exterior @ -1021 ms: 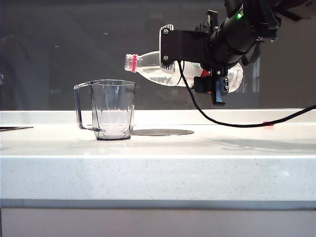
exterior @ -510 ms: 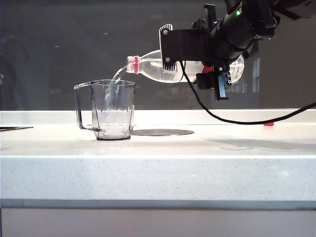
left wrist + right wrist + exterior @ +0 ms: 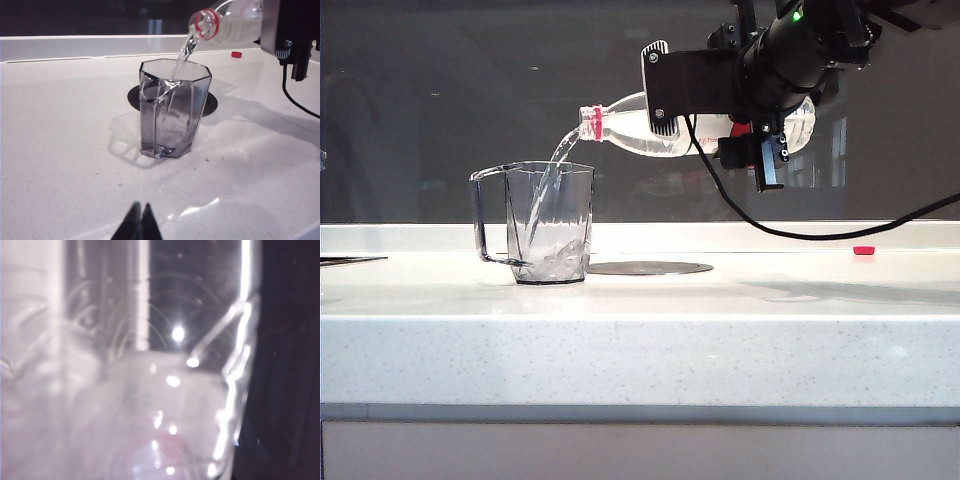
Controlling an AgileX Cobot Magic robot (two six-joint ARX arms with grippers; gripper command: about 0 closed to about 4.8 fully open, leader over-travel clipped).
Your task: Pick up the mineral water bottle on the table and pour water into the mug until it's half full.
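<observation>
Here, the right gripper (image 3: pixel 760 135) clamps the label-wrapped clear plastic bottle (image 3: pixel 660 132), whose stream could overfill the faceted transparent mug (image 3: pixel 548 222) below its fingers; the left gripper (image 3: pixel 138 225) idles nearly shut, empty

backdrop: dark glossy panel (image 3: pixel 470 100) with faint reflections behind the jaws | ledge: pale raised strip (image 3: pixel 420 237) at its foot | below: light cabinet front (image 3: pixel 620 450) | light: soft glare

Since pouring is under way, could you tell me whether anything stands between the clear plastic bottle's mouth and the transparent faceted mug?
Nothing visible does: water runs from the right gripper's tilted bottle straight into the open mug.
</observation>
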